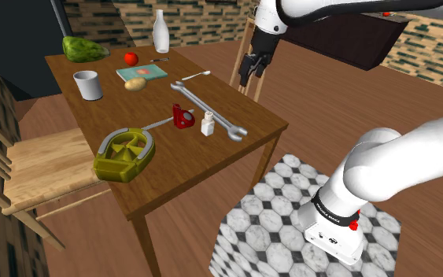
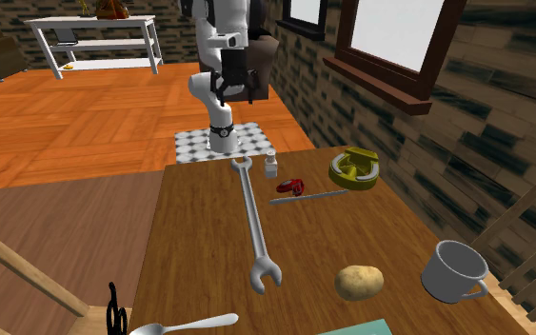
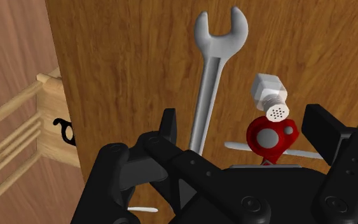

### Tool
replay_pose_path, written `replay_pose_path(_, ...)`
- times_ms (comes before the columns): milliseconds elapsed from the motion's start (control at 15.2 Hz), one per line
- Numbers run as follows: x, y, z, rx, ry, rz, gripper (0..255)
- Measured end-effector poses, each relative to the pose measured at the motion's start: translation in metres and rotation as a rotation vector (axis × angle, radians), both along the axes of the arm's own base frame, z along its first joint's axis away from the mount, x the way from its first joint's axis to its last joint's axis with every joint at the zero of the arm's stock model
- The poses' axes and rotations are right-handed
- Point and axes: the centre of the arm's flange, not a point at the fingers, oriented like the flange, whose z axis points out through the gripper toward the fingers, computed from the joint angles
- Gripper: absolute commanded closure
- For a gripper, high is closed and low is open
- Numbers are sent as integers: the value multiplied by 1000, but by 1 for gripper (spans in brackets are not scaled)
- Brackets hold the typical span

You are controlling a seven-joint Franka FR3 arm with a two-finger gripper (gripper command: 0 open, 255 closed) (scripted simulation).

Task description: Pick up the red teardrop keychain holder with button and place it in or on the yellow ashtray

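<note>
The red teardrop keychain holder (image 1: 183, 117) with a grey button lies near the middle of the wooden table (image 1: 212, 157); it also appears as the holder (image 2: 290, 186) and, below the hand, the holder (image 3: 269, 138). The yellow-olive ashtray (image 1: 123, 153) sits toward the shoulder view's left of it, near the table's front edge, and shows as the ashtray (image 2: 354, 169). My black gripper (image 1: 251, 69) hangs open and empty in the air above the table's edge, well above the holder. Seen from the wrist, the gripper (image 3: 244, 124) has its fingers spread wide apart.
A long grey wrench (image 1: 208, 110) and a small white shaker (image 1: 208, 123) lie right beside the holder. Farther off are a potato (image 1: 135, 84), a grey mug (image 1: 88, 85), a teal book (image 1: 142, 72), a spoon (image 1: 196, 75) and a white bottle (image 1: 160, 31). A wooden chair (image 1: 42, 157) stands by the ashtray's side.
</note>
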Motion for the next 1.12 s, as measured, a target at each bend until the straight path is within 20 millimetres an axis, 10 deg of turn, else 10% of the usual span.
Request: replay_pose_path(1122,161,58,-127,140,-36,-19,0)
